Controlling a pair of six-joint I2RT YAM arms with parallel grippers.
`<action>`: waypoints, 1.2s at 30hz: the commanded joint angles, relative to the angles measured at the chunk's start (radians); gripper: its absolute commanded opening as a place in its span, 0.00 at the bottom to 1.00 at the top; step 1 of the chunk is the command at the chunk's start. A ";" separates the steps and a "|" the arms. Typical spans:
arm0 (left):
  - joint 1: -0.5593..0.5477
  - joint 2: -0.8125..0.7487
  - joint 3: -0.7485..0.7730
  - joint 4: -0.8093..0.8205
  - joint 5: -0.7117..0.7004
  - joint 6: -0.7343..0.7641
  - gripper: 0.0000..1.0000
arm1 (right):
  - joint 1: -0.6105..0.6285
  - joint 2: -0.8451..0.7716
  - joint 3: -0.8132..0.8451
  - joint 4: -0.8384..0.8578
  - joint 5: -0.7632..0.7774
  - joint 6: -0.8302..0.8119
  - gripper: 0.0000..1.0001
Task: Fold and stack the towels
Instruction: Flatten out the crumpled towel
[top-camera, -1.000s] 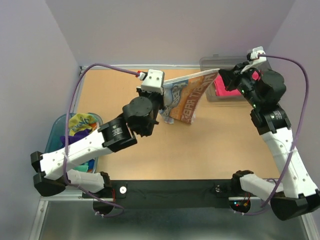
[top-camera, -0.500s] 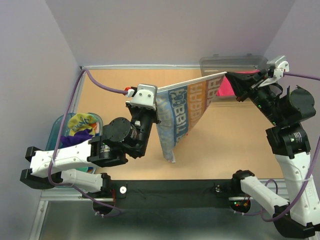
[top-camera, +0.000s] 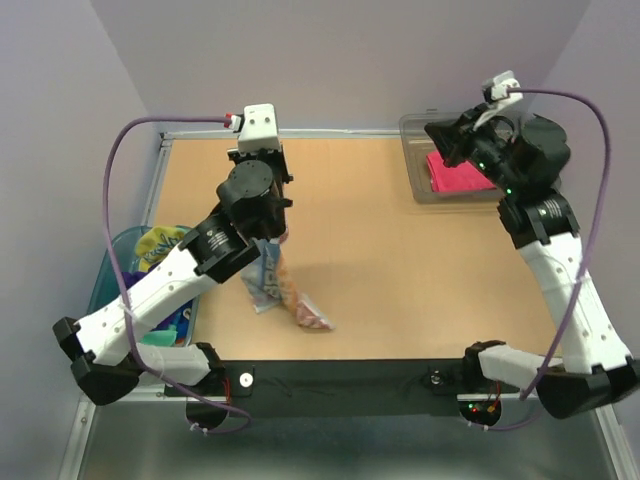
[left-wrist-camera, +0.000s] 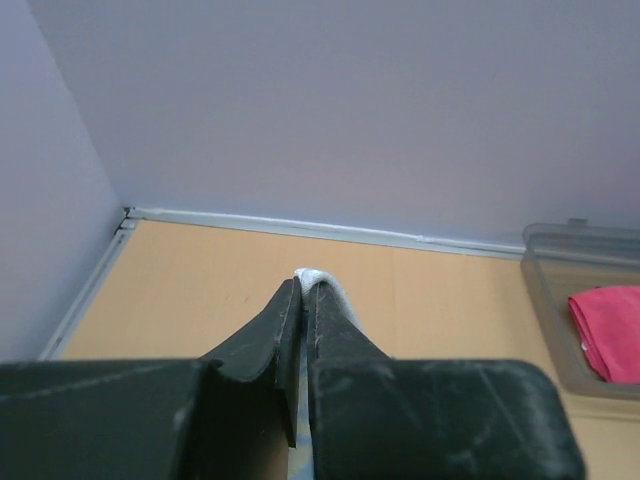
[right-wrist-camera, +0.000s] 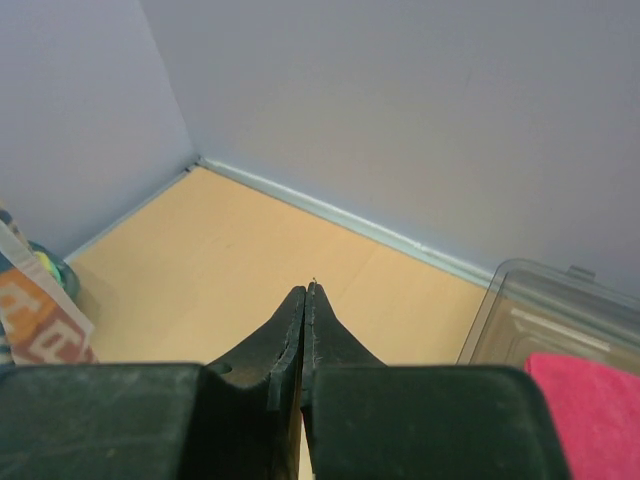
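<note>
Your left tool (left-wrist-camera: 303, 288) pinches the striped towel (top-camera: 272, 283) by its top edge; it hangs over the left desk (top-camera: 400, 280), tail touching the surface. Your right tool (right-wrist-camera: 308, 292) is closed on nothing, near the far-right bin (top-camera: 411, 150) edge.

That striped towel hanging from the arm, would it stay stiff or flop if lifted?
Probably floppy: the striped towel hangs limp from the left gripper, its lower end crumpled on the table. Likely light too, since a pinch on one edge holds it.
</note>
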 joint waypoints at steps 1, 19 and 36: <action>0.125 0.071 -0.029 -0.018 0.204 -0.132 0.00 | -0.003 0.123 -0.017 0.015 -0.006 0.002 0.01; 0.090 0.189 -0.063 -0.065 0.558 -0.334 0.00 | -0.003 0.216 -0.391 0.046 0.029 0.034 0.76; 0.111 0.241 -0.122 -0.184 0.577 -0.309 0.00 | -0.003 0.272 -0.589 0.148 -0.469 -0.013 0.93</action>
